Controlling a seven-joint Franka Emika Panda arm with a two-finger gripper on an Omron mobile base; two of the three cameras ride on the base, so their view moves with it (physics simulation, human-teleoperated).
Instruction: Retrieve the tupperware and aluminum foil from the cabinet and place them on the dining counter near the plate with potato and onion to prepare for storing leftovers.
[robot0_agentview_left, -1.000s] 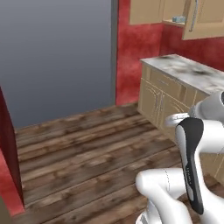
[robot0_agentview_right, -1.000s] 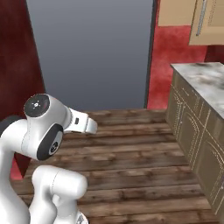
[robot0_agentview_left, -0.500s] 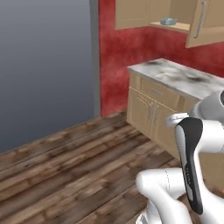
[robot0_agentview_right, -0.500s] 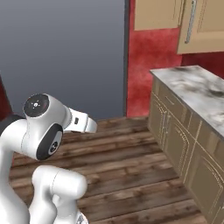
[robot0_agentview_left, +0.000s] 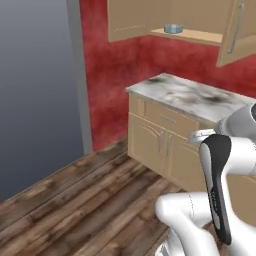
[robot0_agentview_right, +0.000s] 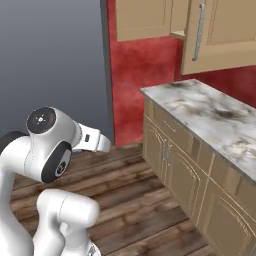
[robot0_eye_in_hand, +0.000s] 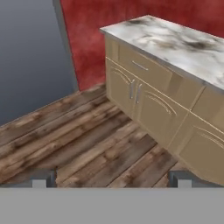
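While the gripper (robot0_eye_in_hand: 109, 178) hangs spread wide over bare wood floor (robot0_eye_in_hand: 78, 144), the tupperware (robot0_agentview_left: 173, 29) sits near the cabinet (robot0_agentview_left: 200, 36) shelf edge.

A marble wall counter (robot0_eye_in_hand: 175, 41) sits over tan drawers and panelled doors (robot0_eye_in_hand: 146, 103); wooden floor (robot0_eye_in_hand: 83, 148) spreads below it, red wall (robot0_eye_in_hand: 96, 17) behind it.

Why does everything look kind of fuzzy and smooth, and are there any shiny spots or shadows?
Left base view: soft and blurry, the tupperware on the cabinet shelf just a pale smudge; a faint dark band under the marble counter. Right base view: flat, even light, no glare, a mild sheen on the white arm. Hand view: wood floor grain smeared, finger tips blurred, no hard shadows.
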